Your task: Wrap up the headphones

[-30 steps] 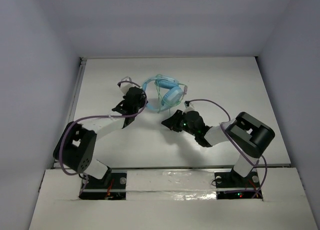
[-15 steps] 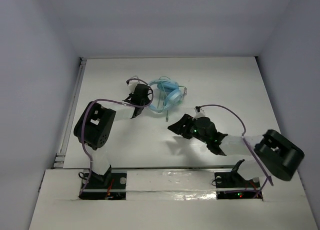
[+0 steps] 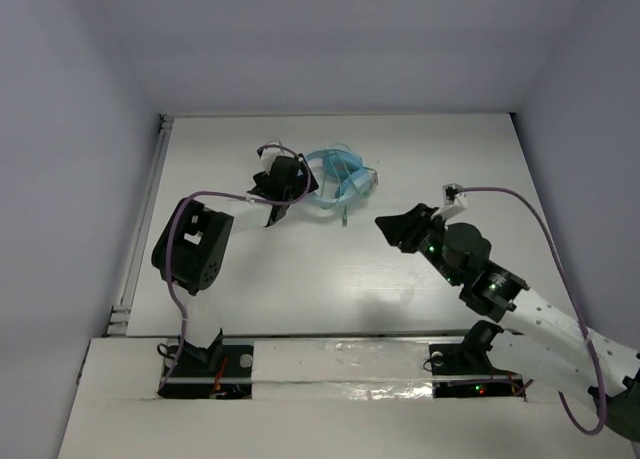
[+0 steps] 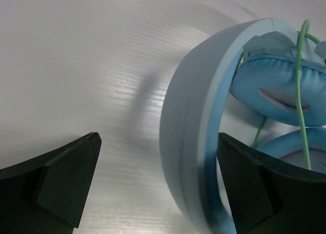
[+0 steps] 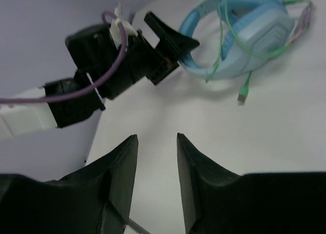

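Observation:
The light blue headphones (image 3: 340, 177) lie at the back of the white table (image 3: 300, 279), with the thin pale green cable (image 5: 224, 45) looped loosely over the earcups. Its plug (image 5: 243, 95) rests on the table. My left gripper (image 3: 298, 186) is open, straddling the headband (image 4: 188, 117). The band sits close to the right finger (image 4: 249, 193), with a wide gap to the left finger (image 4: 61, 188). My right gripper (image 3: 388, 226) hovers to the right of and nearer than the headphones. It is open with nothing between its fingers (image 5: 122, 178).
White walls close in the table at the back and sides. A raised rail (image 3: 150, 209) runs along the left edge. Thick purple robot cables (image 3: 520, 204) arc over both arms. The left arm's elbow (image 3: 190, 249) stands near the left side.
My left gripper has opened and let go of the headband. The right arm has swung back to the right, away from the headphones. The headphones have shifted slightly toward the back.

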`<control>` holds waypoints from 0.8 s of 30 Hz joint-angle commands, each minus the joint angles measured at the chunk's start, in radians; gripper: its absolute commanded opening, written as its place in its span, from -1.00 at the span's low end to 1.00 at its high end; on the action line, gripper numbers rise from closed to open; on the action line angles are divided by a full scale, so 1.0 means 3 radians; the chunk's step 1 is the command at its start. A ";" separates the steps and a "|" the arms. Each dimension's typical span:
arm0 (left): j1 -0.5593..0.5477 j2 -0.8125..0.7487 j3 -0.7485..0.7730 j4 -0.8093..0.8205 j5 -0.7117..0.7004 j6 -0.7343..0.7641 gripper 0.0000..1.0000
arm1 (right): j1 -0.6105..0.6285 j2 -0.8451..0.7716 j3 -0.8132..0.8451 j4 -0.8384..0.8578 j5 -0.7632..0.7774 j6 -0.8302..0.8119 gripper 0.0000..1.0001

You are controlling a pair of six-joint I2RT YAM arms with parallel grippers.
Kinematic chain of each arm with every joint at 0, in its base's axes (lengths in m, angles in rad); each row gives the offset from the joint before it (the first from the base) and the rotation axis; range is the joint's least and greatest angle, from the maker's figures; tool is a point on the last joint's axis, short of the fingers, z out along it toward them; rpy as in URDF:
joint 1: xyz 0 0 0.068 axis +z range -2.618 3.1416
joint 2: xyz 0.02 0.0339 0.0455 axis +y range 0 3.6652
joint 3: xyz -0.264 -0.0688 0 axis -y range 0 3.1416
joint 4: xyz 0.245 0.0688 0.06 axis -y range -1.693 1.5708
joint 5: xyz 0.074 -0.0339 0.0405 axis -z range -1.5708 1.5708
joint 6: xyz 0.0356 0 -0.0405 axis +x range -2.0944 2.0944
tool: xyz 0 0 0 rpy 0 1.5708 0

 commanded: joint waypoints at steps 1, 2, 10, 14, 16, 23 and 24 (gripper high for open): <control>0.0010 -0.0457 -0.0155 0.0013 -0.0077 0.0054 0.92 | 0.0034 -0.0197 0.0327 -0.0453 0.0336 -0.0391 -0.18; 0.0010 -0.0565 -0.0217 0.0033 -0.0082 0.0049 0.95 | 0.0034 -0.0228 0.0378 -0.0514 0.0352 -0.0442 -0.29; 0.0010 -0.1761 -0.0631 -0.0069 -0.0225 0.0131 0.98 | 0.0034 -0.0362 0.0864 -0.0673 0.0495 -0.0888 -0.87; 0.0010 -0.2288 -0.0744 -0.0171 -0.0119 0.0151 0.98 | 0.0034 -0.0367 0.1078 -0.0791 0.0490 -0.1025 -0.88; 0.0010 -0.2634 -0.0764 -0.0258 -0.0001 0.0192 0.92 | 0.0034 -0.0372 0.1171 -0.0852 0.0459 -0.1077 -0.93; -0.0021 -0.3812 -0.0744 -0.0840 0.0429 0.0447 -0.73 | 0.0034 -0.0586 0.1412 -0.1062 0.0653 -0.1174 -0.91; -0.0021 -0.3909 -0.0724 -0.0927 0.0439 0.0504 -0.53 | 0.0034 -0.0612 0.1422 -0.1072 0.0699 -0.1174 -0.88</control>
